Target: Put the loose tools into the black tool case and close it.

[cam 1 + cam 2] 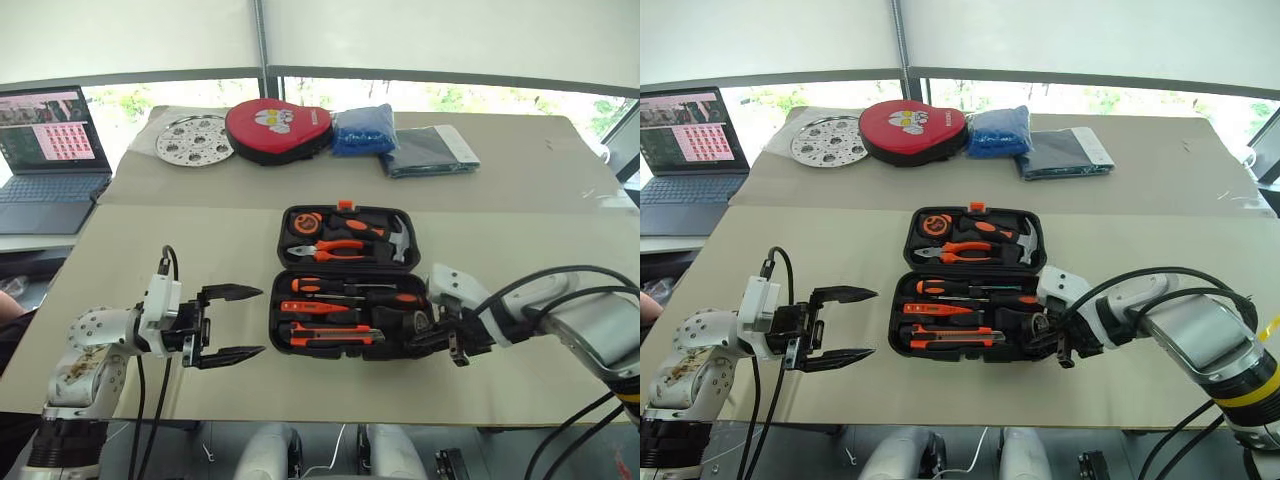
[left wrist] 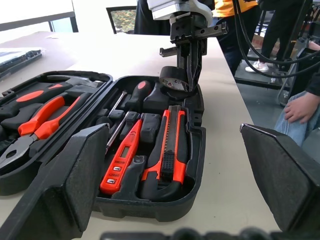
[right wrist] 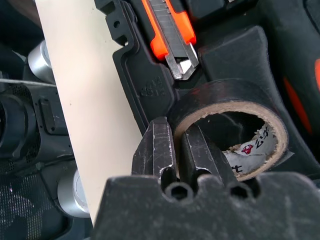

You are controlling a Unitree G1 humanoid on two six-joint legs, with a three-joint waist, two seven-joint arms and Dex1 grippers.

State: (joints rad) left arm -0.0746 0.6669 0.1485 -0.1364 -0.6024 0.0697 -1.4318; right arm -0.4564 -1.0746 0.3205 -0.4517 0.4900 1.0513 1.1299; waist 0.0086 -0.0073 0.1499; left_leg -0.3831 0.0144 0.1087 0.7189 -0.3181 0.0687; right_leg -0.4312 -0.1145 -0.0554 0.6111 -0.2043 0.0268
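The black tool case (image 1: 276,315) lies open mid-table, its far half holding pliers, a hammer and a tape measure. In the near half lie two screwdrivers (image 1: 385,298), the orange tester pen (image 1: 318,307) and the utility knife (image 1: 330,335). My right gripper (image 3: 175,127) is shut on the wall of the dark tape roll (image 3: 235,97), one finger inside the ring and one outside. It holds the roll at the right end of the near half (image 1: 418,322). Left of the case, my left gripper (image 1: 258,321) stands open and empty, pointing at it.
At the table's far side lie a red round pouch (image 1: 277,128), a perforated metal disc (image 1: 195,138), a blue bag (image 1: 363,128) and a dark folded packet (image 1: 430,150). A laptop (image 1: 50,150) stands far left. A person's hand (image 2: 302,107) rests beyond the table edge.
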